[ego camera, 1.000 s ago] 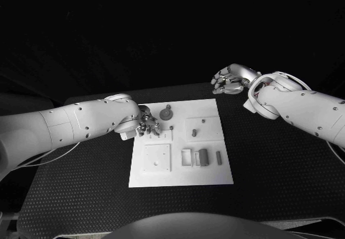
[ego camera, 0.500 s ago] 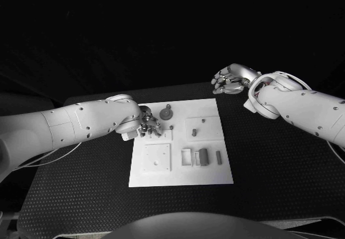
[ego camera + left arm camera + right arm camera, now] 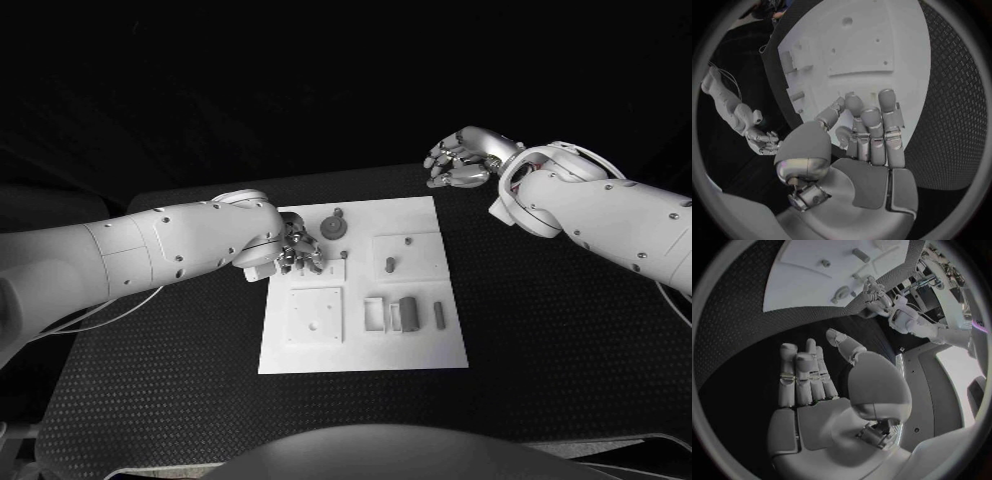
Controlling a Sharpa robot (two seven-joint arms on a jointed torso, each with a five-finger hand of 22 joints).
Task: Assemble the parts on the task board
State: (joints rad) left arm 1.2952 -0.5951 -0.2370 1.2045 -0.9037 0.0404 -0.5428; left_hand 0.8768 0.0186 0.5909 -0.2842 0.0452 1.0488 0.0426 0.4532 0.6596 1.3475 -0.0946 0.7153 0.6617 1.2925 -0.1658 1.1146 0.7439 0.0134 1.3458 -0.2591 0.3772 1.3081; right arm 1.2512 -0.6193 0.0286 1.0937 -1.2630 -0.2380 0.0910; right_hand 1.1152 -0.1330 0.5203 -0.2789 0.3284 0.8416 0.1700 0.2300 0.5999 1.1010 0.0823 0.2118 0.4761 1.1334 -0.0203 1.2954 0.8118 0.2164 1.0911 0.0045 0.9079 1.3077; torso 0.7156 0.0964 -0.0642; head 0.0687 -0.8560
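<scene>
The white task board (image 3: 361,345) lies mid-table, also seen in the left wrist view (image 3: 861,45) and the right wrist view (image 3: 804,280). On it are a round grey part with a knob (image 3: 335,228), a small grey peg (image 3: 389,265) in a square recess, and two grey blocks (image 3: 408,314) by a slot. My left hand (image 3: 296,250) hovers at the board's far left edge, fingers curled and nearly closed, most likely holding something. My right hand (image 3: 462,160) hangs above the black table beyond the board's far right corner, its palm (image 3: 817,385) empty.
A square plate with small holes (image 3: 315,316) sits on the board's near left. Black ribbed matting (image 3: 562,330) surrounds the board on all sides. A thin cable (image 3: 101,310) runs beside my left arm.
</scene>
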